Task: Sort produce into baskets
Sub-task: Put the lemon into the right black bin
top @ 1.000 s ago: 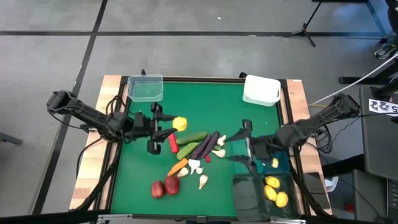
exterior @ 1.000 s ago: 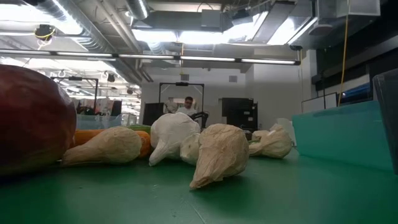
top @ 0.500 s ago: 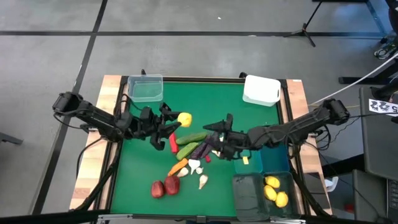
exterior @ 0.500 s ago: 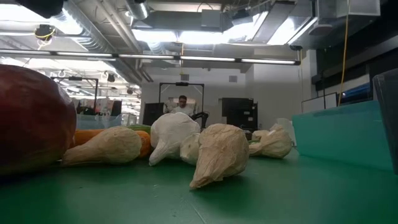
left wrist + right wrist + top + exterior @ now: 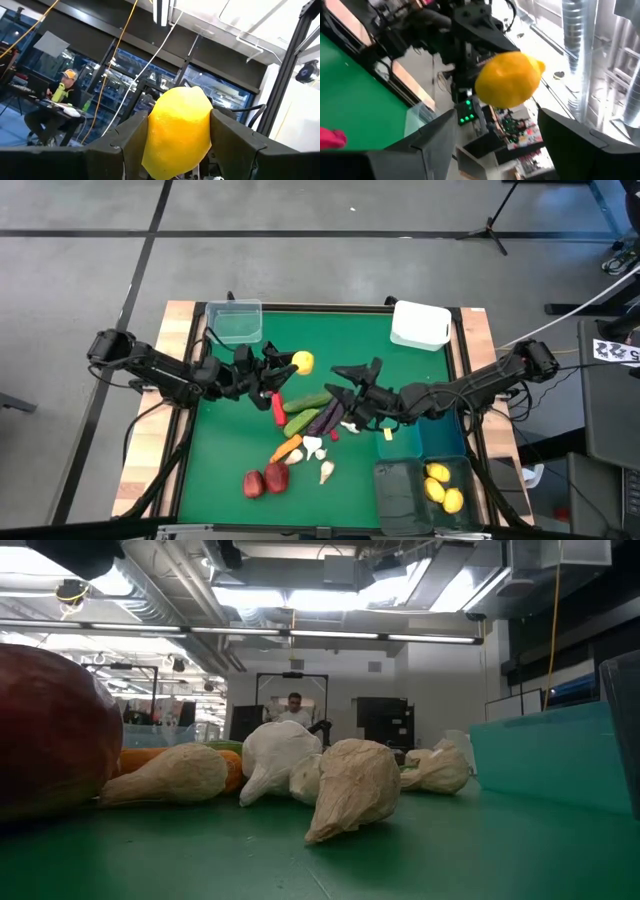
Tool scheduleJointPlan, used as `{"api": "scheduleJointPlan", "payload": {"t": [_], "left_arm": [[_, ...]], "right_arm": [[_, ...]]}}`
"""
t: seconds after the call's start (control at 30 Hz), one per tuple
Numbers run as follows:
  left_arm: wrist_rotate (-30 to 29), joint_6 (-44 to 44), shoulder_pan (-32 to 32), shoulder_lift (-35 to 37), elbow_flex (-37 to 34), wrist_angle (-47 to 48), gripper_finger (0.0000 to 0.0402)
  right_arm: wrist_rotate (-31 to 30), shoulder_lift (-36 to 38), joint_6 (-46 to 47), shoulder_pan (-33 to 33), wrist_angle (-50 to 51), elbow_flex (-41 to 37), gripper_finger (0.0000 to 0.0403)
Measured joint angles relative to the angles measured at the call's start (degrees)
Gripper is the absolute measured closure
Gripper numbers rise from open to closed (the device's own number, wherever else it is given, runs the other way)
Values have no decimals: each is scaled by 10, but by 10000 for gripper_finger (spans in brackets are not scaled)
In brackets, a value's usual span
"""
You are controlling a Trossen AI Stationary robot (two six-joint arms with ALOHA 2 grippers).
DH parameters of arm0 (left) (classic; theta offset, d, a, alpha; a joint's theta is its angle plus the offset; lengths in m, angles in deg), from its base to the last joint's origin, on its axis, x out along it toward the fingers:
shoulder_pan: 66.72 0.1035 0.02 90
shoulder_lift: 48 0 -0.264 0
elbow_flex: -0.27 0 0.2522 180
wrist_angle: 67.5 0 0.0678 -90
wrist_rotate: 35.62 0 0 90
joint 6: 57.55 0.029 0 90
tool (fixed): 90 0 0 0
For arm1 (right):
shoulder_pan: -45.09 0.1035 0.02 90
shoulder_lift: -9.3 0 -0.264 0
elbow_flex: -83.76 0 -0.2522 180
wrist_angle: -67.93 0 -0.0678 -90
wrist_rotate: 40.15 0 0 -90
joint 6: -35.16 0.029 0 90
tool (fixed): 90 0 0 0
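One lemon (image 5: pixel 302 362) is clamped in the left gripper (image 5: pixel 290 367), lifted over the green mat (image 5: pixel 230 450) above the veggie pile. Right gripper (image 5: pixel 345 383) hangs nearby with fingers spread, holding nothing.

Evenly lit from ceiling tube lights (image 5: pixel 300 635) glaring across the upper low view, soft short shadows under produce on the green mat (image 5: pixel 240 450) in the high view, near dark red fruit (image 5: pixel 50 730) blurred at left of the low view, backgrounds soft and bright in both wrist views.
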Motion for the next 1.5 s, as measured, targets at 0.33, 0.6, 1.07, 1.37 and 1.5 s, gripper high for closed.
{"api": "scheduleJointPlan", "payload": {"t": [0.33,0.6,1.07,1.37,1.5], "left_arm": [[0,3,2,0,0,0,206],[0,17,2,0,0,2,206],[0,12,2,0,0,3,205],[0,-1,3,1,1,3,205],[0,-7,3,1,1,3,205]], "right_arm": [[-59,-7,1,0,58,54,105],[-97,-15,2,0,70,79,66],[0,-19,8,0,107,82,54],[-35,-65,8,0,136,139,17],[-52,-86,-4,0,160,159,29]]}}
